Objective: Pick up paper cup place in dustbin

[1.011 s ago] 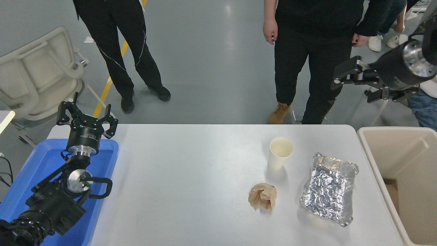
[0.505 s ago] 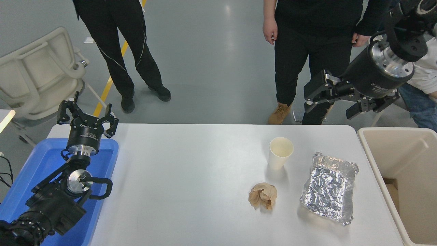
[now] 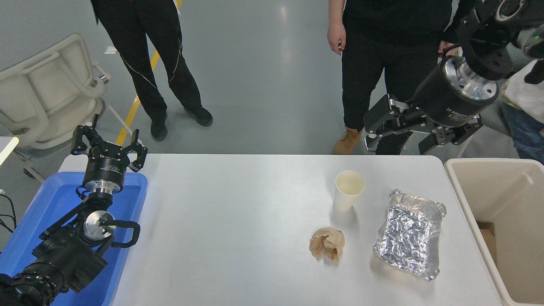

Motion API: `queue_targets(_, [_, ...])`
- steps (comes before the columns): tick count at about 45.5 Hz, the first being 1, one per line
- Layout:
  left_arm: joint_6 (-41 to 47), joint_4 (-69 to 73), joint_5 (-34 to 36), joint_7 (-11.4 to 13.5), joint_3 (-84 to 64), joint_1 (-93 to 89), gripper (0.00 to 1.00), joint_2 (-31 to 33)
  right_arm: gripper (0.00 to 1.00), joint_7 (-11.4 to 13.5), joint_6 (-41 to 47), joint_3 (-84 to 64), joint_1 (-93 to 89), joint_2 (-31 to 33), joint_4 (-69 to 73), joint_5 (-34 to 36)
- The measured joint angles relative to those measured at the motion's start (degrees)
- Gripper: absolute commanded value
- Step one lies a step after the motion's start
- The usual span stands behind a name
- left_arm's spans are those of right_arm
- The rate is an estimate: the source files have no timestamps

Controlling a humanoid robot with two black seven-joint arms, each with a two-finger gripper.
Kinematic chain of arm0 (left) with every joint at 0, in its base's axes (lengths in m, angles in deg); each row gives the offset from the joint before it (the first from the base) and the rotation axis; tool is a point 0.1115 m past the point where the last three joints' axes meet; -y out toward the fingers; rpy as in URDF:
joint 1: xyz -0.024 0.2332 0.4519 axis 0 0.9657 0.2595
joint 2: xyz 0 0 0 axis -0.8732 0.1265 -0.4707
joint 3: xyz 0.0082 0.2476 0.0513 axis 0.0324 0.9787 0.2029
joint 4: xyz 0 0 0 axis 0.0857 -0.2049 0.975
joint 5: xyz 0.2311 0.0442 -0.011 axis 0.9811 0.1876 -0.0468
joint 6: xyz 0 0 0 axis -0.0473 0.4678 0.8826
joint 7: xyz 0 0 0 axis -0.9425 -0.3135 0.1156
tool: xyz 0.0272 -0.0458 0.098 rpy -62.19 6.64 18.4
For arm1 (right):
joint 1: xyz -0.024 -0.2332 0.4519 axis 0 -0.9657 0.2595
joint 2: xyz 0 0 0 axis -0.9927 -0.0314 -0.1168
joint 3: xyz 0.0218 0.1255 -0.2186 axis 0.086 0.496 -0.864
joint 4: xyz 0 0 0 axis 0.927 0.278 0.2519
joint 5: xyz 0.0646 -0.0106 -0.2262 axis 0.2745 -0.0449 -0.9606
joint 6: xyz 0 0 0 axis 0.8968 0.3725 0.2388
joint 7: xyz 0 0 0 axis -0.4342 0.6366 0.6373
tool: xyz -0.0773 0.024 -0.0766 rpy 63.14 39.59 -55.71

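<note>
The white paper cup (image 3: 349, 189) stands upright on the white table (image 3: 238, 221), right of its middle, with its cream inside showing. The beige dustbin (image 3: 505, 221) stands off the table's right end. My right gripper (image 3: 397, 138) is open and empty, held in the air above the table's far edge, up and to the right of the cup. My left gripper (image 3: 108, 144) is open and parked at the lower left over a blue tray.
A crumpled brown paper ball (image 3: 327, 243) lies in front of the cup. A crinkled foil tray (image 3: 409, 233) lies between cup and dustbin. The blue tray (image 3: 51, 212) sits at the table's left end. Two people (image 3: 395, 63) stand at the far side. A beige chair (image 3: 46, 89) is at far left.
My right arm has swung in from the far right, leftward, bringing the open gripper closer to the cup. The left arm, cup, ball and foil tray have not moved.
</note>
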State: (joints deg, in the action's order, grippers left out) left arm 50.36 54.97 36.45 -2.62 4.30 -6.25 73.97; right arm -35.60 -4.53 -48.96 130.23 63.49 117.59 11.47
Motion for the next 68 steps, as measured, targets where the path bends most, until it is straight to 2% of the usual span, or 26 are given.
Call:
queue_targets(9, [0.00,0.00,0.01,0.00,0.00,0.00,0.99,0.00,1.00,0.01,-2.64,0.59,-4.62,-0.46,-1.10,-0.43])
queue_targets(30, [0.00,0.00,-0.01,0.00,0.00,0.00,0.99,0.03,1.00,0.24,-20.94,1.49,-27.12,-5.23,-12.79,-3.02])
queue_targets(59, [0.00,-0.01,-0.01,0.00,0.00,0.00,0.99,0.03,0.99,0.20,-30.86,6.54,-51.45,-13.04,-34.22,-3.30])
queue_targets(64, [0.00,-0.01,-0.01,0.00,-0.01,0.00,0.99,0.04,0.93,0.19,-31.69,6.90,-53.77,-13.95,-36.45,-3.30])
queue_targets(68, [0.00,-0.01,-0.01,0.00,-0.01,0.00,0.99,0.04,0.79,0.19,-32.40,7.06,-55.28,-14.48,-37.73,-3.32])
